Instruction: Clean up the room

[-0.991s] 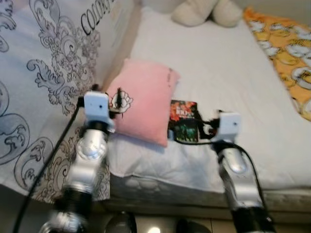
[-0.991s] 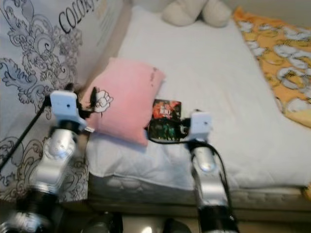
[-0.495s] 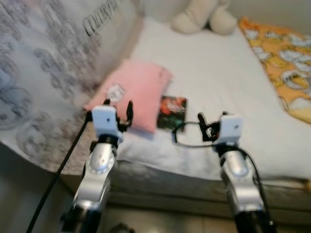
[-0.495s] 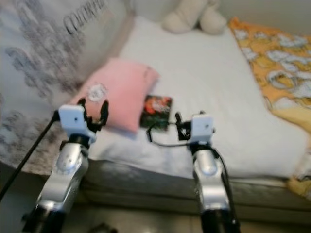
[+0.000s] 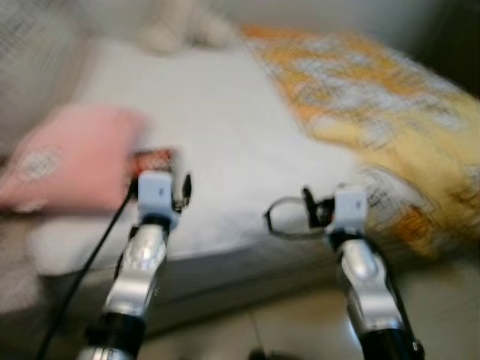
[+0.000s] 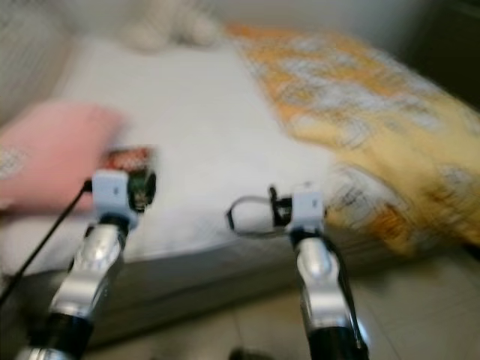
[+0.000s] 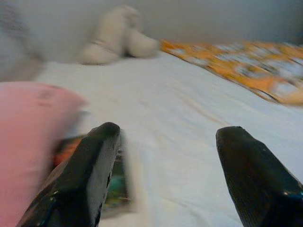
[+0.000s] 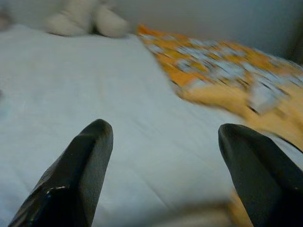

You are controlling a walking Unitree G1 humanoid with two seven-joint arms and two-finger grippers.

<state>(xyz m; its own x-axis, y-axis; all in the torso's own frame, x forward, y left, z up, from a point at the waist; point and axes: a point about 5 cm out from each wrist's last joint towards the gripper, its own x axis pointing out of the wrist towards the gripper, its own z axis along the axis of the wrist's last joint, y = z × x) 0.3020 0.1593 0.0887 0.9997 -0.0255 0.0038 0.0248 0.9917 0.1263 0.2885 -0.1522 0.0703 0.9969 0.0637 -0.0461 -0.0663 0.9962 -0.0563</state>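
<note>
Left eye view, blurred: camera has swung right since a second ago, yellow blanket [image 5: 390,127] now at right; pink pillow [image 5: 64,161] and book [image 5: 154,159] on bed [image 5: 225,135] at left; left tool [image 7: 163,179], right tool [image 8: 163,175] both spread, empty — likely seeking next item.

The blurred head views look forward and down, from near its foot, at the white bed [image 5: 225,135]. Both wrist cameras sit low near the mattress, facing along it; all share the orange blanket [image 8: 222,71] and plush toy [image 7: 118,35].
</note>
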